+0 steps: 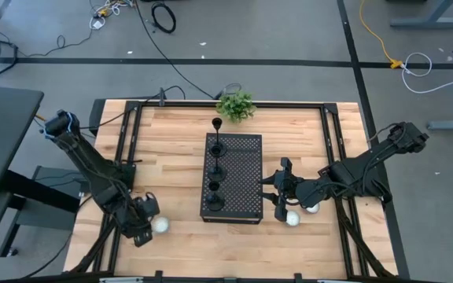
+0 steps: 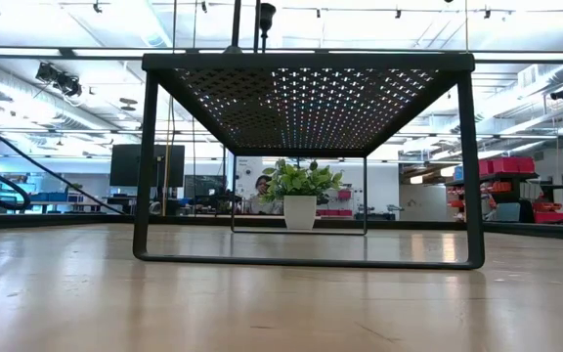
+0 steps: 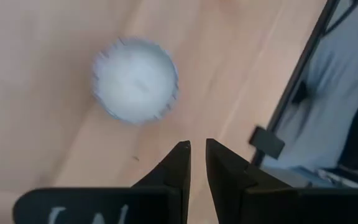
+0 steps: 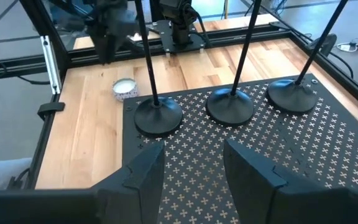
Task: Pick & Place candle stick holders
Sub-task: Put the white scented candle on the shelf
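Candle stick holders, three slender black metal stems with round flared bases [image 4: 158,116] [image 4: 230,106] [image 4: 292,95], stand upright in a row on top of the large black perforated rectangular box [image 1: 242,185] at the middle of the wooden counter [image 1: 171,149]. Right pincer [image 4: 191,163], spread, hovers at the box's edge. Left pincer [image 3: 194,163], pressed nearly together, hangs near a small white round candle [image 3: 135,79].
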Tool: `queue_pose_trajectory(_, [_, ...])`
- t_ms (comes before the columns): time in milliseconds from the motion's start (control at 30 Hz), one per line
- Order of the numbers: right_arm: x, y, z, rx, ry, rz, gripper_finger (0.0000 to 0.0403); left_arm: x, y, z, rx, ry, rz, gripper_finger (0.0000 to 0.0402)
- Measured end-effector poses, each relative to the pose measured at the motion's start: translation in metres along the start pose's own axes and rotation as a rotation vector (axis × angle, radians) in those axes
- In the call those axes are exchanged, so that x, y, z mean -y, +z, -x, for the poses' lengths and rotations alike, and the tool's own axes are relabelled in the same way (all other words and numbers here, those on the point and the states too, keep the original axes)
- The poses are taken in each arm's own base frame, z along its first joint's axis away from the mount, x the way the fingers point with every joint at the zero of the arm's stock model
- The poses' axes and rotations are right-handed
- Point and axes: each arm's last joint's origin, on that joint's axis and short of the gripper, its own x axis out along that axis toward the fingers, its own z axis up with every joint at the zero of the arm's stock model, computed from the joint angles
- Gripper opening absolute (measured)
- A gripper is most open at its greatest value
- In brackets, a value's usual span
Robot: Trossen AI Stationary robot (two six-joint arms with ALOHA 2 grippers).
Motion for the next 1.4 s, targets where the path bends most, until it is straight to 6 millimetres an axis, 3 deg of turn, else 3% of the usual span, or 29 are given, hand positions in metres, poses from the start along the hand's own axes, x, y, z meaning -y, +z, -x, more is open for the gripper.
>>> queue_pose_trajectory(233, [0.000, 0.000, 0.000, 0.001, 0.001, -0.002, 0.0164, 0.016, -0.002, -0.022, -0.029, -0.079, -0.084, 0.0051])
queue_pose_trajectory(500, [0.000, 0.000, 0.000, -0.001, 0.001, -0.006, 0.0164, 0.018, -0.002, -0.026, -0.017, -0.083, -0.084, 0.0058])
queue_pose_trajectory(667, [0.000, 0.000, 0.000, -0.001, 0.000, -0.004, 0.0164, 0.014, -0.005, -0.027, -0.017, -0.038, -0.053, 0.0107])
queue_pose_trajectory(1000, [0.000, 0.000, 0.000, 0.000, 0.001, -0.005, 0.0164, 0.011, -0.004, -0.027, 0.042, -0.001, -0.037, 0.0257])
queue_pose_trajectory(1133, [0.000, 0.000, 0.000, -0.001, 0.000, -0.004, 0.0164, 0.012, -0.004, -0.027, 0.028, -0.013, -0.037, 0.0269])
queue_pose_trajectory(1400, [0.000, 0.000, 0.000, 0.000, 0.001, -0.006, 0.0164, 0.015, -0.004, -0.027, 0.002, -0.044, -0.063, 0.0252])
